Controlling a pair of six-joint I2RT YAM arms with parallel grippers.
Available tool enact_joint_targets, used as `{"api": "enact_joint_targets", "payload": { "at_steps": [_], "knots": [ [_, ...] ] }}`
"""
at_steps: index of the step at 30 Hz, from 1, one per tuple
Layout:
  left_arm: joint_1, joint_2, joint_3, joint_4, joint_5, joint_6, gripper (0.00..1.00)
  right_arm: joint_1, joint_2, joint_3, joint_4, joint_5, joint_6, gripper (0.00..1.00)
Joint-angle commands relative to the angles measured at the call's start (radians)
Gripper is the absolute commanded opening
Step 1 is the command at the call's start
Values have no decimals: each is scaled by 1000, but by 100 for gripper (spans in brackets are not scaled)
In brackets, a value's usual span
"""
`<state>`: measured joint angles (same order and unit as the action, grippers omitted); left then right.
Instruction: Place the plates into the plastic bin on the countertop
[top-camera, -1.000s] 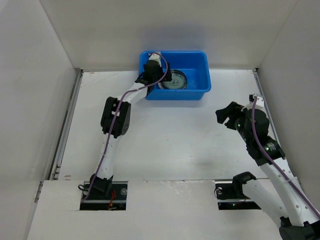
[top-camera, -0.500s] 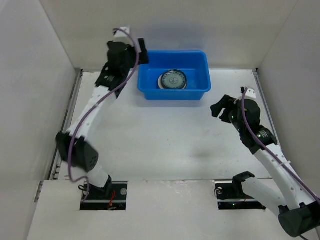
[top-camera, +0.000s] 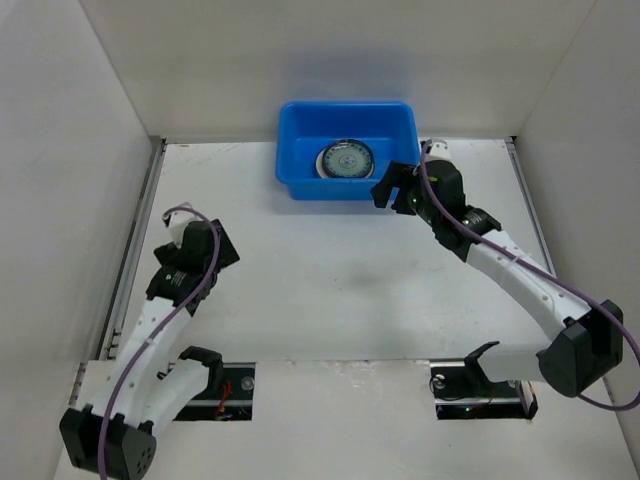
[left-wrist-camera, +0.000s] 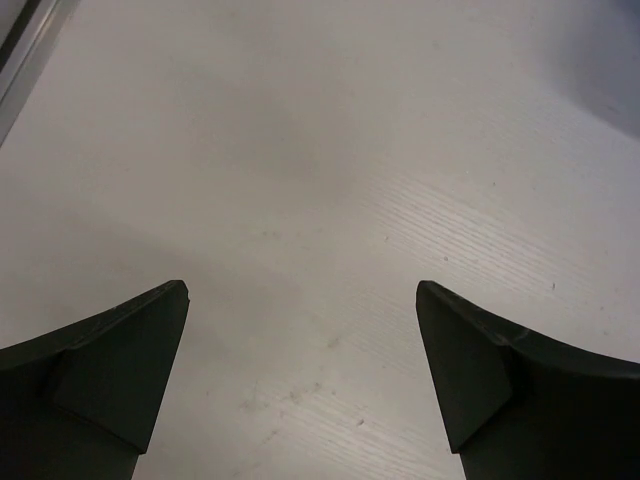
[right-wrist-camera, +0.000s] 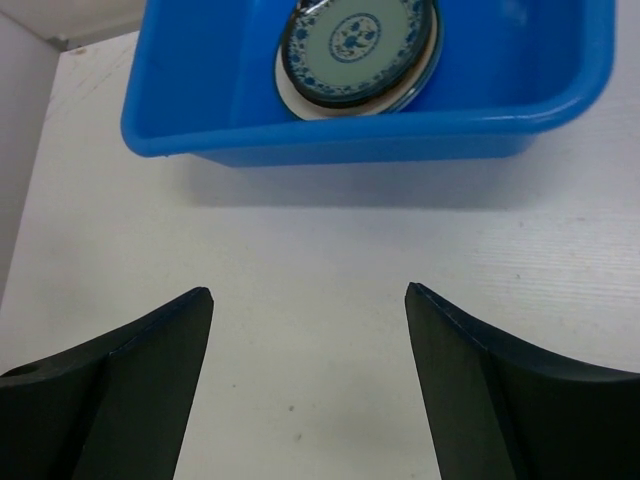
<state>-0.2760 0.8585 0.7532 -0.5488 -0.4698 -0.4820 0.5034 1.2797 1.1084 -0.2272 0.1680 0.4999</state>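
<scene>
Teal floral plate (right-wrist-camera: 355, 40) in blue bin (right-wrist-camera: 340, 148)

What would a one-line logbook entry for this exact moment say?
left hand: open, empty, over countertop | right hand: open, empty, facing blue bin | plates: stacked in blue bin, blue-patterned one on top
</scene>
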Motion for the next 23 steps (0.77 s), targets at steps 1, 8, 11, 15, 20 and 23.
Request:
{"api": "enact_joint_targets", "payload": {
  "at_steps": [1, 8, 11, 15, 20, 23],
  "knots": [
    [28, -93, 2, -120, -92, -167, 100, 28, 35, 88, 74, 7, -14, 86],
    [65, -170, 6, -158, -96, -196, 100, 48, 70, 102, 75, 18, -20, 100],
    [73, -168, 11, -152, -96, -185, 100, 48, 60, 88, 75, 27, -20, 100],
    [65, -154, 14, -140, -90, -185, 100, 48, 47, 73, 68, 45, -30, 100],
    [50, -151, 31, -132, -82, -179, 100, 48, 32, 54, 65, 53, -34, 100],
    [54, -164, 44, -125, -90, -178, 100, 48, 21, 44, 65, 57, -35, 100]
  ]
}}
